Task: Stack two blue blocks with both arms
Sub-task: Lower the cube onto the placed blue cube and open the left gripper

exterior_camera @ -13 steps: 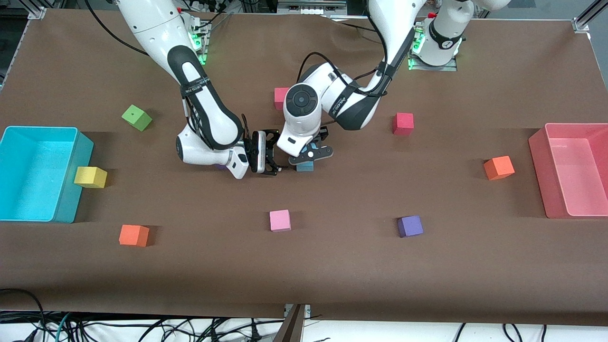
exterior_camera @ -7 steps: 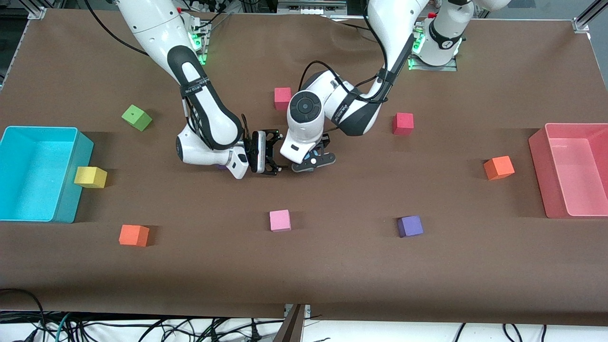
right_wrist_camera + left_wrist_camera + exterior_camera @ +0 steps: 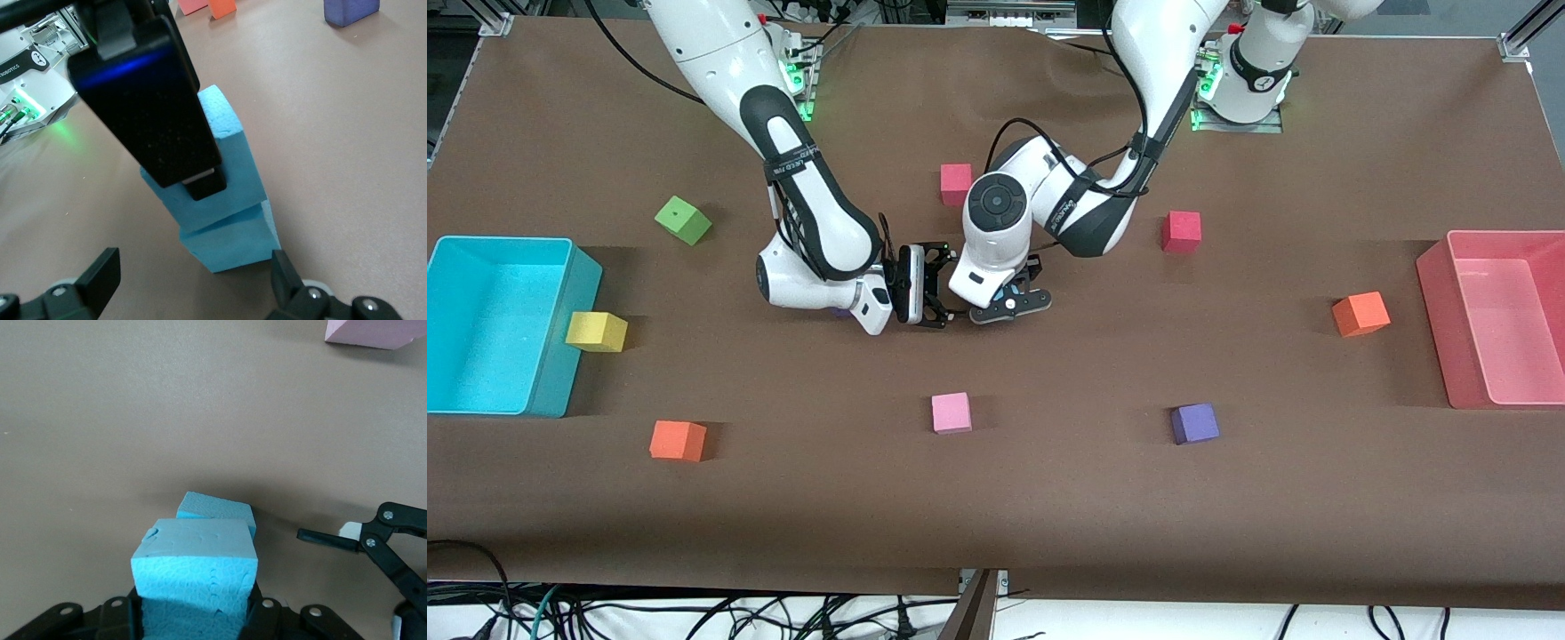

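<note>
Pink cube [image 3: 951,412]: on table, nearer to front camera than the blue blocks.
Lower blue block [image 3: 230,243]: on table mid-table.
Upper blue block [image 3: 195,568]: clamped in left gripper [image 3: 1009,300], tilted, touching lower block's top.
Right gripper [image 3: 935,286]: jaws spread wide, empty, just beside the stack.

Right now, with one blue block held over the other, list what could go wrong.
1. The held blue block sits tilted and offset on the lower blue block; when the left pincer opens, it may slide off.
2. The open right pincer waits close beside the stack; either arm moving could knock it over.
3. The foam may stick to a finger and lift away.
</note>
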`<state>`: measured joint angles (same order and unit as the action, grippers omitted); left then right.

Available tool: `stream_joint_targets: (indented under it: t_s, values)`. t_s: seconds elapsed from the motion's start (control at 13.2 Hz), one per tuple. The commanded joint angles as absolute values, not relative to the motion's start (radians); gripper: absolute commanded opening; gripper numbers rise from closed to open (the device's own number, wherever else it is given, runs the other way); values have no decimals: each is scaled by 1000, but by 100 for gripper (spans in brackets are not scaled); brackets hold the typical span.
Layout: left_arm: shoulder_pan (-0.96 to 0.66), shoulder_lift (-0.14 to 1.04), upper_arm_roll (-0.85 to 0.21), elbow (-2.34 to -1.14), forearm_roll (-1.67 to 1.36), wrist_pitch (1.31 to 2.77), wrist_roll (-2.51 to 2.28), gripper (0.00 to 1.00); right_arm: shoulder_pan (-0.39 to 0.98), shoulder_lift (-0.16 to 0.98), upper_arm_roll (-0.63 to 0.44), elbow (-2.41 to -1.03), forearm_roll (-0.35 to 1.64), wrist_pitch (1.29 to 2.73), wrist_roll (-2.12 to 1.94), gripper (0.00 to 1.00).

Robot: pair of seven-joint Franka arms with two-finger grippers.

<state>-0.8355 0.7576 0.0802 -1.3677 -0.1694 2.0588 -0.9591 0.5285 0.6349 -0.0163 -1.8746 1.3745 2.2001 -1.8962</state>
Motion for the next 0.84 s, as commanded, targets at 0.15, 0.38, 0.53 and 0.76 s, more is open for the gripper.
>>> stream_joint_targets:
  t_s: [0.15,0.38,0.53,0.76]
  values:
    - [-851,779,101,-1335,-201,2057,-936,74,515,629,-6,-1885,1396,2189,-1927,100]
    - [-851,778,103,-1335,-198,2083,-934,100,515,629,-6,-1885,1396,2189,-1927,100]
    - [-850,750,101,-1333,-198,2083,-933,100,515,629,-6,-1884,1396,2189,-1927,100]
    - [-818,658,101,-1363,-198,2018,-850,100,512,623,-23,-1885,1384,2183,-1919,100]
